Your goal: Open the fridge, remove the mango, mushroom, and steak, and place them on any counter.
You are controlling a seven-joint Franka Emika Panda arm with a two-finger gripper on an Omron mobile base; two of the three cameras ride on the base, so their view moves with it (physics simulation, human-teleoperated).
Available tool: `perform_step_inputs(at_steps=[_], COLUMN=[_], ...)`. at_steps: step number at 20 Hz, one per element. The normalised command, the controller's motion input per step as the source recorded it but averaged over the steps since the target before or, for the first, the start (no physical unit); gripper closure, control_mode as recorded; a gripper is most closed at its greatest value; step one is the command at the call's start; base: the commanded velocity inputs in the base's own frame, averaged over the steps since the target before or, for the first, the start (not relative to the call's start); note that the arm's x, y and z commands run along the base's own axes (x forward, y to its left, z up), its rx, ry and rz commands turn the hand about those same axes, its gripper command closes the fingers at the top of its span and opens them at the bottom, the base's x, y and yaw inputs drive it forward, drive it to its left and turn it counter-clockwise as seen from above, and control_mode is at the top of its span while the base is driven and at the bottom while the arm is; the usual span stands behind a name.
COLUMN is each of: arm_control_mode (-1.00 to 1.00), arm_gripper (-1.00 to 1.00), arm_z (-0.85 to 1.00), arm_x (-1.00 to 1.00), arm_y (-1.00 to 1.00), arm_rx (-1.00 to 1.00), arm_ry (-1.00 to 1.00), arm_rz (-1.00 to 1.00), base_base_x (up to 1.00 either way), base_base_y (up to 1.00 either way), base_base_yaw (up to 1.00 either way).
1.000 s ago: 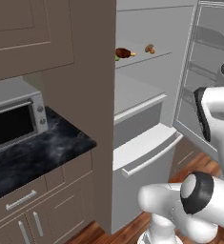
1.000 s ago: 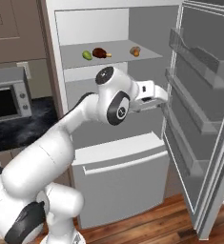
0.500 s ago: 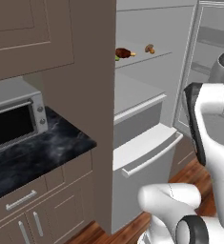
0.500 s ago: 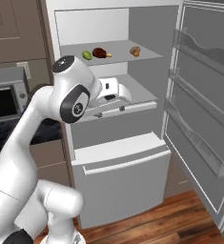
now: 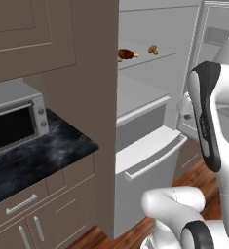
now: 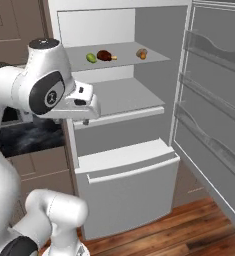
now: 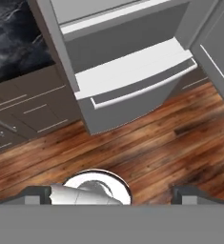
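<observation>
On the upper shelf inside the fridge (image 6: pixel 154 65), whose door already stands swung wide to the right, the mango (image 6: pixel 91 58), the steak (image 6: pixel 105 55) and the mushroom (image 6: pixel 142 53) lie in a row, none yet taken. The gripper (image 7: pixel 112 193) is spread wide and holds nothing; it points down at the floor (image 7: pixel 147 152), well short of that shelf. All three foods have yet to reach the counter (image 5: pixel 33 163) on the left
</observation>
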Motion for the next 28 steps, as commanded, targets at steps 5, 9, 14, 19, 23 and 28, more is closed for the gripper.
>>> perform_step_inputs(at_steps=[5,9,14,19,23,28], arm_control_mode=[-1.00,-1.00,1.00,1.00,1.00,1.00], arm_gripper=[-1.00,-1.00,-1.00,-1.00,-1.00,-1.00], arm_z=[-0.28,-0.19,0.00,0.00,0.00,0.00], arm_x=[-0.96,-0.37,0.00,0.00,0.00,0.00], arm_y=[0.92,0.34,0.00,0.00,0.00,0.00], arm_rx=[0.06,0.00,0.00,0.00,0.00,0.00], arm_ry=[-0.03,-0.02,0.00,0.00,0.00,0.00], arm_rz=[0.00,0.00,0.00,0.00,0.00,0.00], base_base_x=[0.00,0.00,0.28,0.21,0.19,0.61], base_base_y=[0.00,0.00,-0.63,-0.96,-0.94,-0.61], base_base_yaw=[0.00,0.00,0.18,0.59,0.60,0.29])
